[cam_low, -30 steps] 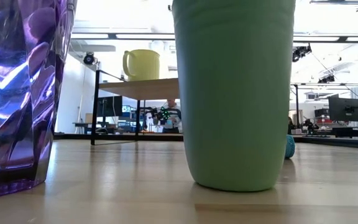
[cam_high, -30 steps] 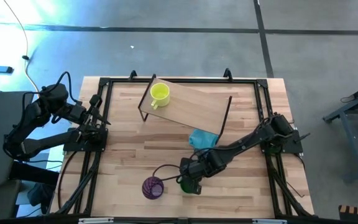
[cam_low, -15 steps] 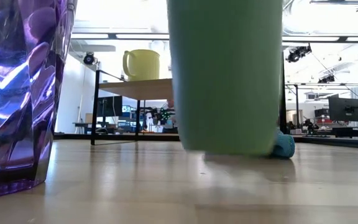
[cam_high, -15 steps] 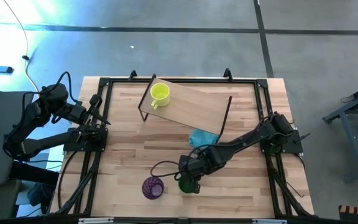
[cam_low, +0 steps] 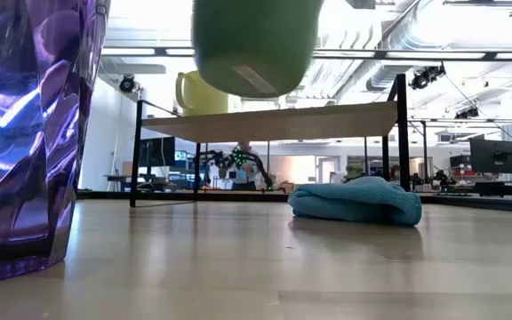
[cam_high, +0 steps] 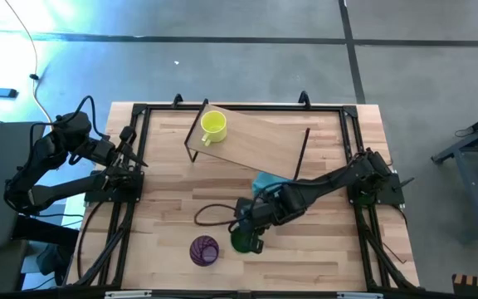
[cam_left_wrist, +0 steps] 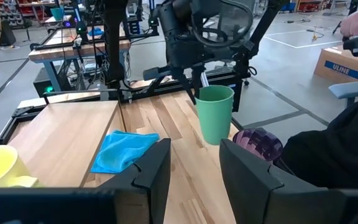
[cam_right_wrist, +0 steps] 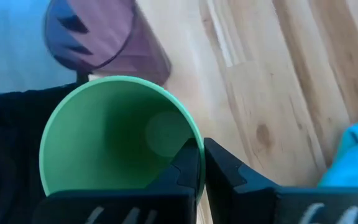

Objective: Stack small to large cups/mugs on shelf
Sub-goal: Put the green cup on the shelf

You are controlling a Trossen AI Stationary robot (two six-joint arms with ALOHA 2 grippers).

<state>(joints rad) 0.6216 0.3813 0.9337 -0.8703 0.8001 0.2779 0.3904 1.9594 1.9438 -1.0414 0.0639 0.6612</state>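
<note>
Above the table [cam_high: 330, 249], we are pinching the green cup [cam_high: 245, 242] rim in our right gripper [cam_high: 251, 226]; left gripper [cam_left_wrist: 194, 168] is idling spread.

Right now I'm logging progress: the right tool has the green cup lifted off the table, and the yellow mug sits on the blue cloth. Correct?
Not quite. The yellow mug sits on the shelf, as the high view shows; the blue cloth lies bare on the table. The right tool does hold the green cup lifted.

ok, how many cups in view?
3. Yellow mug on the shelf; green cup held off the table by the right gripper; purple tumbler standing on the table beside it. None look hidden.
</note>
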